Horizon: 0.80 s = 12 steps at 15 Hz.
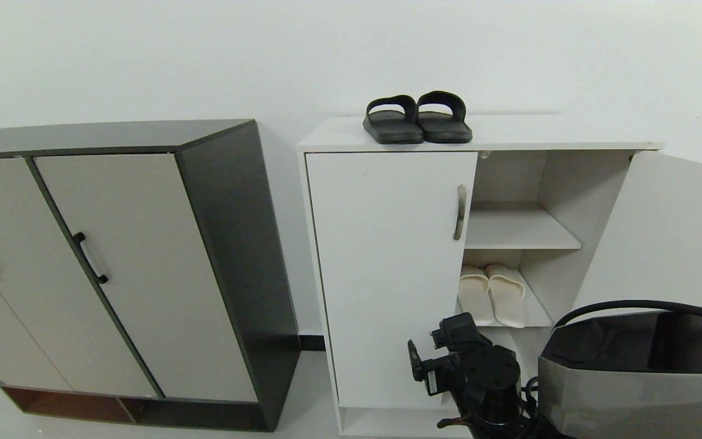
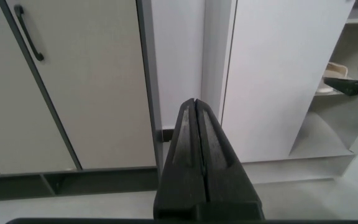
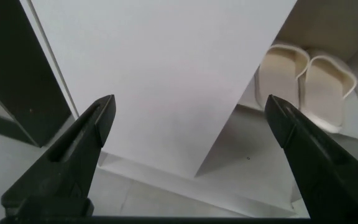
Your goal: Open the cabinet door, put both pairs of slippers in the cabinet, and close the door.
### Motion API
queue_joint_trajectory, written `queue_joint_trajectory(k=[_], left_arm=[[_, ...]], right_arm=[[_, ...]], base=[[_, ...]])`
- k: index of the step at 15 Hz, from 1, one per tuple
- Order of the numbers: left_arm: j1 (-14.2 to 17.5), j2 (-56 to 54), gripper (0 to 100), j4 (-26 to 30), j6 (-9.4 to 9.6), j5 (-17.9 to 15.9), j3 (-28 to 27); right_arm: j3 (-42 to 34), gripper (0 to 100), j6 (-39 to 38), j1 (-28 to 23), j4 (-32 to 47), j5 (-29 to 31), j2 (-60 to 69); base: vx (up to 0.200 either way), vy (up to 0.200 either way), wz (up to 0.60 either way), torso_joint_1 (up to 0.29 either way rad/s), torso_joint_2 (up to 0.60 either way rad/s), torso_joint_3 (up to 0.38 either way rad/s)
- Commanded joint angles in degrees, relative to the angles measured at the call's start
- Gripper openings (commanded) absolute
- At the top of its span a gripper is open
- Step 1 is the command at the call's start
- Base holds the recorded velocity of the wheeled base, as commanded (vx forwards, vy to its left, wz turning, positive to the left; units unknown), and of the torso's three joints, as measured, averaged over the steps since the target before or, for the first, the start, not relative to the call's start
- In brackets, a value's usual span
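A pair of black slippers (image 1: 418,119) sits on top of the white cabinet (image 1: 546,131). Its right door (image 1: 662,231) stands swung open, while the left door (image 1: 387,274) is closed. A pair of cream slippers (image 1: 491,296) (image 3: 306,84) lies side by side on the lower shelf inside. My right gripper (image 1: 433,353) (image 3: 188,106) hangs open and empty low in front of the closed door's inner edge, short of the cream slippers. My left gripper (image 2: 196,102) is shut on nothing, low down and facing the gap between the two cabinets.
A dark cabinet with grey doors (image 1: 113,262) (image 2: 73,81) and black handles stands left of the white one, a narrow gap between them. The upper shelf (image 1: 518,228) of the white cabinet is bare. The closed door has a metal handle (image 1: 460,212).
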<state>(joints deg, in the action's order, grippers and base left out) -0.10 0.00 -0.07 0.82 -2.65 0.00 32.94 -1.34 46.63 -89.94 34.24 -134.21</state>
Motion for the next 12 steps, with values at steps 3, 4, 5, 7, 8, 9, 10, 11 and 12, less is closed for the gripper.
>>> queue_joint_trajectory(k=[3, 4, 5, 7, 8, 9, 10, 11, 12], left_arm=[[0.0, 0.1, 0, 0.0, -0.03, -0.1, 0.0], [0.0, 0.1, 0, 0.0, -0.03, 0.0, 0.0], [0.0, 0.1, 0, 0.0, -0.03, -0.1, 0.0], [0.0, 0.1, 0, 0.0, -0.29, 0.0, 0.0], [0.0, 0.1, 0, 0.0, -0.47, 0.1, 0.0], [0.0, 0.1, 0, 0.0, -0.47, 0.0, 0.0], [0.0, 0.1, 0, 0.0, -0.47, 0.1, 0.0], [0.0, 0.1, 0, 0.0, -0.47, 0.0, 0.0], [0.0, 0.1, 0, 0.0, -0.47, 0.1, 0.0]], right_arm=[[0.1, 100, 0.0, 0.0, -0.1, 0.0, -0.1], [0.0, 100, 0.0, 0.0, -0.1, 0.0, 0.1], [0.0, 100, -0.1, 0.0, -0.1, 0.0, 0.1], [0.0, 100, -0.3, 0.1, -0.1, 0.0, 0.1], [0.0, 100, -0.4, 0.2, -0.1, -0.1, 0.1], [-0.1, 100, -0.3, 0.2, -0.1, 0.0, 0.1], [-0.1, 100, -0.3, 0.2, -0.1, 0.0, 0.1], [-0.1, 100, -0.3, 0.2, -0.1, 0.0, 0.1], [0.0, 100, -0.3, 0.2, -0.1, 0.0, 0.1]], base=[[0.0, 0.0, 0.0, 0.097, -0.42, -0.338], [0.0, 0.0, 0.0, 0.115, -0.44, -0.334], [0.0, 0.0, 0.0, 0.124, -0.44, -0.33], [0.0, 0.0, 0.0, 0.134, -0.47, -0.33], [0.0, 0.0, 0.0, 0.149, -0.47, -0.305], [0.0, 0.0, 0.0, 0.159, -0.48, -0.334], [0.0, 0.0, 0.0, 0.154, -0.48, -0.315], [0.0, 0.0, 0.0, 0.173, -0.49, -0.31], [0.0, 0.0, 0.0, 0.183, -0.49, -0.31]])
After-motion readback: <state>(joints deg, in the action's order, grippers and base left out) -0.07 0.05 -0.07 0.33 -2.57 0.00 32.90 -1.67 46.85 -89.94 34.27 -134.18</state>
